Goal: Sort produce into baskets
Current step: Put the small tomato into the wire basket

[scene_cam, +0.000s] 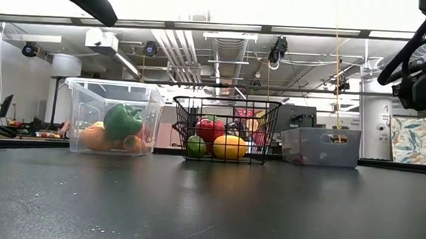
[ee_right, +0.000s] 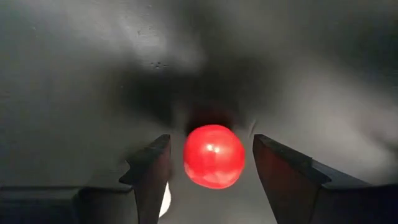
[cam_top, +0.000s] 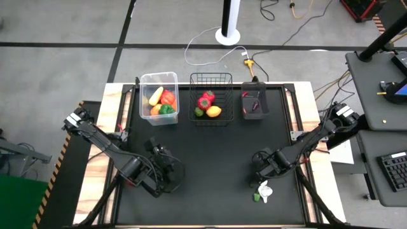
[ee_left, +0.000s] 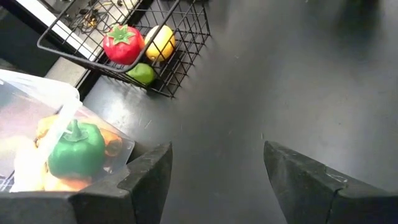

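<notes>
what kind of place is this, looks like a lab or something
Probably a robotics lab or workshop: exposed ceiling ducts, loose cables on the grey floor, and a desk with a keyboard beside the black table.

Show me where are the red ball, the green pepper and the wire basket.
red ball [ee_right: 213, 155], right wrist view, middle of the ball.
green pepper [ee_left: 76, 149], left wrist view, its front side.
wire basket [cam_top: 210, 77], high view, far rim.

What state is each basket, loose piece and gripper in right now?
Clear tub: upright, holds produce.
Wire basket: upright, holds three pieces.
Smoky bin: upright, contents unclear.
Red ball: on table, between open fingers, ungripped.
White and green piece: loose on table.
Right gripper: open.
Left gripper: open, empty.
</notes>
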